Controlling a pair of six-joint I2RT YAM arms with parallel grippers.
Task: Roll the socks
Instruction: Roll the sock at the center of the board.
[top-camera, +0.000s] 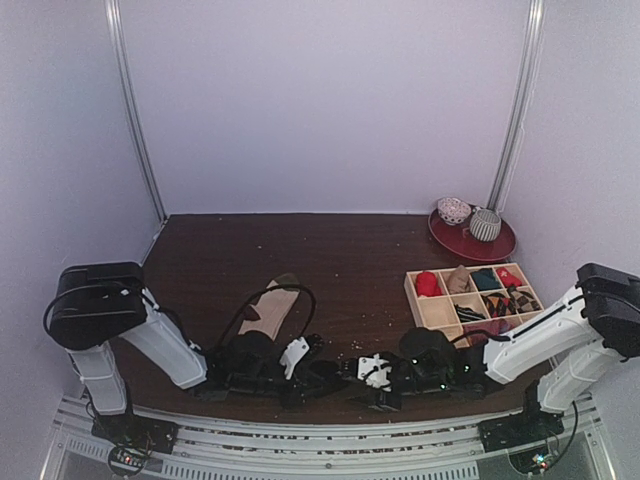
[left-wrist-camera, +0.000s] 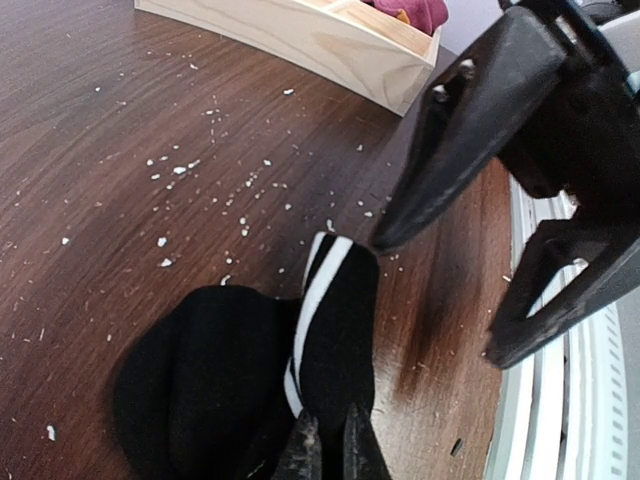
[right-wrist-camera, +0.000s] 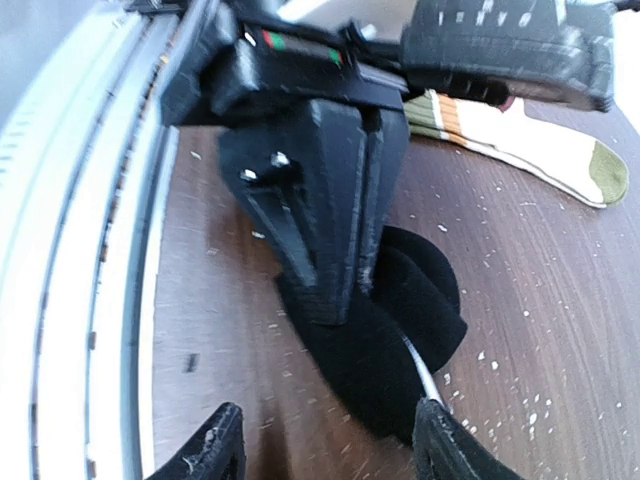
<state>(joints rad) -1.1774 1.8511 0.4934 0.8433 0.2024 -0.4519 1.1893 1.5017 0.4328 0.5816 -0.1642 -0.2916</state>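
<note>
Black with white cuff stripes, the short sock (left-wrist-camera: 220, 390) lies bunched at the near edge of the dark wooden desk (top-camera: 350, 250) between the two arms; the left jaws are clenched on it right by the white stripe, while the right jaws stand released, spread to either side of it. Farther back on the left, the long tan sock (top-camera: 270, 308) lies flat. On the right, a wooden tray (top-camera: 412, 300) holds a red bundle (top-camera: 427, 284), then a tan, a teal (top-camera: 487, 280) and another red one in its far compartments, and dark patterned pieces too small to tell in the near ones. Beyond it, a red plate (top-camera: 497, 247) carries two grey-white patterned cups or bowls (top-camera: 485, 224).
</note>
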